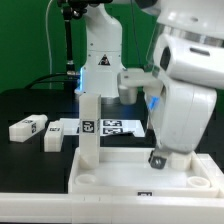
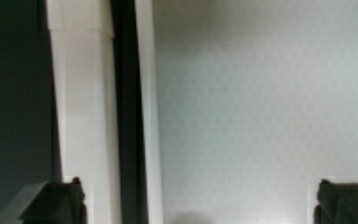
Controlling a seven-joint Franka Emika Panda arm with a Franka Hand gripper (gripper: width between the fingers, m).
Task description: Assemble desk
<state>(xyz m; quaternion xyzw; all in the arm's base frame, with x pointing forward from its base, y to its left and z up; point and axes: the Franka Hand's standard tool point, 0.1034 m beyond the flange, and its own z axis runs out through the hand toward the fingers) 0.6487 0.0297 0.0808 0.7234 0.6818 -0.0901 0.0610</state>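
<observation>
The white desk top lies flat at the front of the black table. One white leg stands upright on its corner at the exterior view's left. Two loose tagged legs lie on the table to the exterior view's left. A fourth leg stands upright on the desk top's corner at the exterior view's right, mostly hidden behind my arm. My gripper hangs low over the desk top's part at the exterior view's right. In the wrist view the gripper is open, and its dark fingertips stand wide apart over the desk top's flat face and rim. Nothing is between the jaws.
The marker board lies flat behind the desk top. The arm's white base stands at the back centre. My bulky white arm fills the exterior view's right. A round hole shows in the desk top beside the gripper.
</observation>
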